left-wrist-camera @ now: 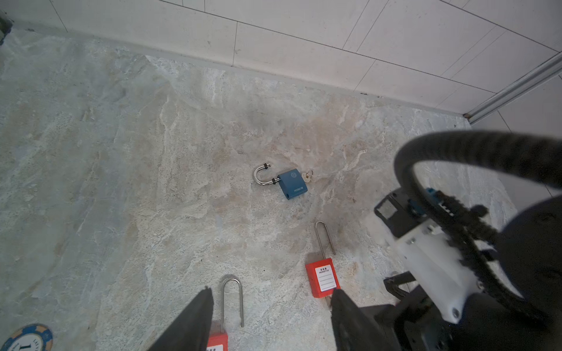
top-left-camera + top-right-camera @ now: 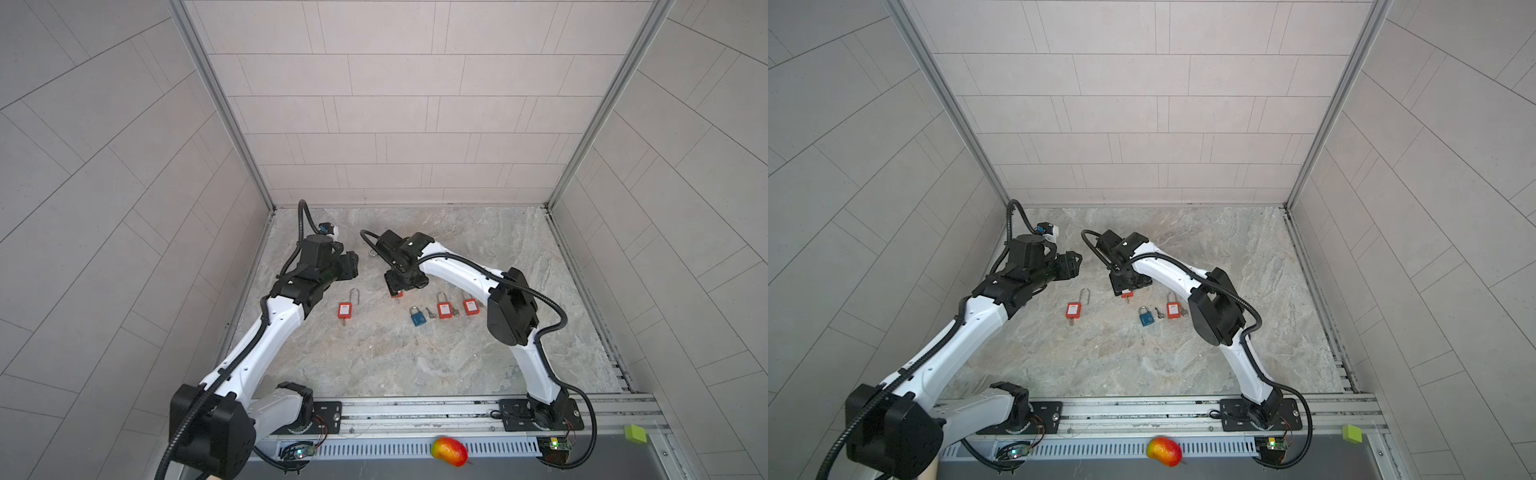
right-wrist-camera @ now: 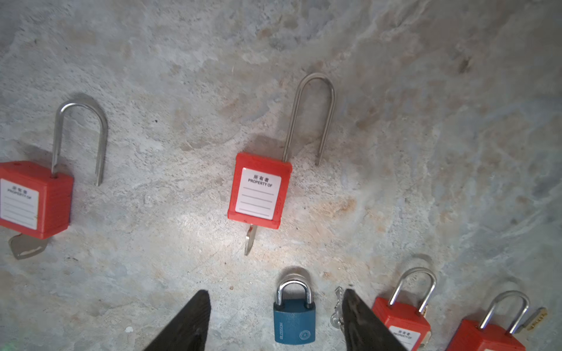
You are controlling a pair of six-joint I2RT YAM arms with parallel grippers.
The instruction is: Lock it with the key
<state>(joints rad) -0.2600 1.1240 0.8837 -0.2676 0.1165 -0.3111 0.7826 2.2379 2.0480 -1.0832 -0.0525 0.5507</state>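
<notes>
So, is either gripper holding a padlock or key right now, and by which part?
Nothing is held. The wrist views show the left gripper and the right gripper with fingers apart and empty.

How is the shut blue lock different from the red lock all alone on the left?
The blue lock has a short loop, clicked shut; the red lock has a tall loop with one end free. A key sticks out of the red lock's bottom; beside the blue lock lies a loose key. Both lie flat on the stone table.

free: front floor (image 2: pixel 374 365) | obstacle: padlock row (image 2: pixel 444 309) across middle
</notes>
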